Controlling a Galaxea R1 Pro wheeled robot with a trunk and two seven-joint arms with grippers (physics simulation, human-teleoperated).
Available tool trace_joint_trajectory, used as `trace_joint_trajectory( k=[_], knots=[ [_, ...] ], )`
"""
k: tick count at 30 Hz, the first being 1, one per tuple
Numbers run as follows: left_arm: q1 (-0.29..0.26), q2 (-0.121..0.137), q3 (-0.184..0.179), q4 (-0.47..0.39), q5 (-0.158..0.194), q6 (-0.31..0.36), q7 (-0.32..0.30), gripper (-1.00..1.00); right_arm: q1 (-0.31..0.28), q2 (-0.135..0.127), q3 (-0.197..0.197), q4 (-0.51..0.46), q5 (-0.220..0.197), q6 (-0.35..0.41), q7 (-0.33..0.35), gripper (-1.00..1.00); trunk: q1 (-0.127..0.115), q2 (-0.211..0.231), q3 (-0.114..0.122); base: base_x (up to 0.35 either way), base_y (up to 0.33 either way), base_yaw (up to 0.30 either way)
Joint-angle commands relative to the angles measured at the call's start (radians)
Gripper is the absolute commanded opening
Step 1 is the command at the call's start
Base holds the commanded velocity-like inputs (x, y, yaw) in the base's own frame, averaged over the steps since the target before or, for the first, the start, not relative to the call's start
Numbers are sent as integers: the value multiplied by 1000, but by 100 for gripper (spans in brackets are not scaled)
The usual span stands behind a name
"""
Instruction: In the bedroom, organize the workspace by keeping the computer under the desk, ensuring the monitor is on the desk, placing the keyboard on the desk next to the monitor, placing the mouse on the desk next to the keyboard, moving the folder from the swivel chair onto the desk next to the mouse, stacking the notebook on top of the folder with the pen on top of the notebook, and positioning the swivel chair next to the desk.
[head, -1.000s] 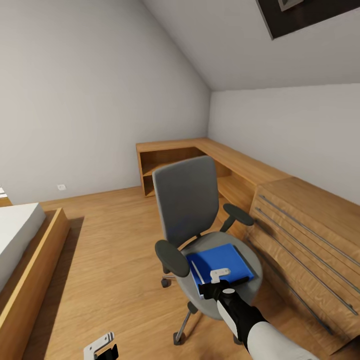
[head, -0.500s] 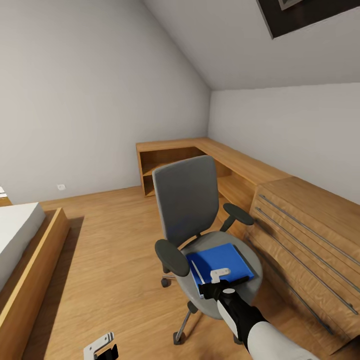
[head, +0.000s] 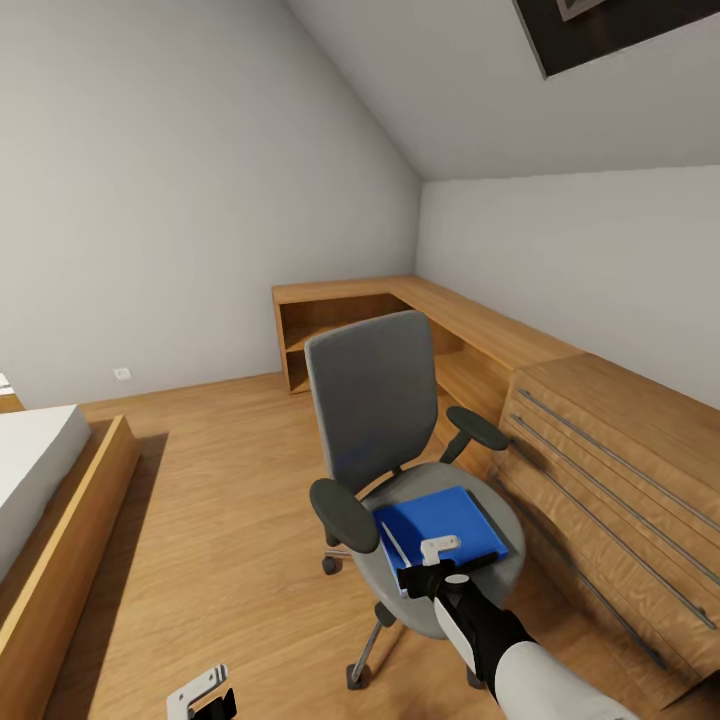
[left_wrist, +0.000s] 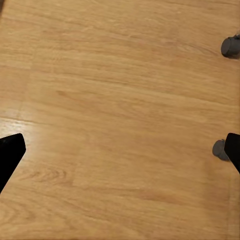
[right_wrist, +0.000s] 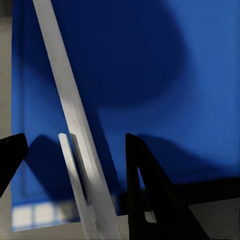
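Note:
The grey swivel chair (head: 375, 400) stands mid-floor, and the blue folder (head: 440, 520) lies flat on its seat. My right gripper (head: 432, 562) is at the folder's near edge, one white finger (head: 441, 545) over the cover. In the right wrist view the folder (right_wrist: 165, 75) is close up. The gripper (right_wrist: 75, 165) is open, its dark fingers (right_wrist: 145, 180) on either side of a white pen lying on the folder. My left gripper (head: 205, 695) hangs low by the chair's base. It is open (left_wrist: 120, 150) over bare wood floor.
A wooden corner desk (head: 440, 300) with open shelves runs along the back walls, joining a drawer unit (head: 620, 470) close to the chair's right. A bed with a wooden frame (head: 60, 520) stands at the left. Chair casters (left_wrist: 230, 46) sit near my left gripper.

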Motion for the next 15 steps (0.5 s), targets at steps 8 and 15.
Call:
trace_joint_trajectory(
  k=[8,15],
  knots=[
    [0,1,-2,-2,4,4,7,100,1,-3,5,12,-1,7,-5,-100,0,0,-1,0,0,0],
    [0,1,-2,-2,5,4,6,100,0,-3,5,11,-1,7,-4,-100,0,0,-1,0,0,0]
  ],
)
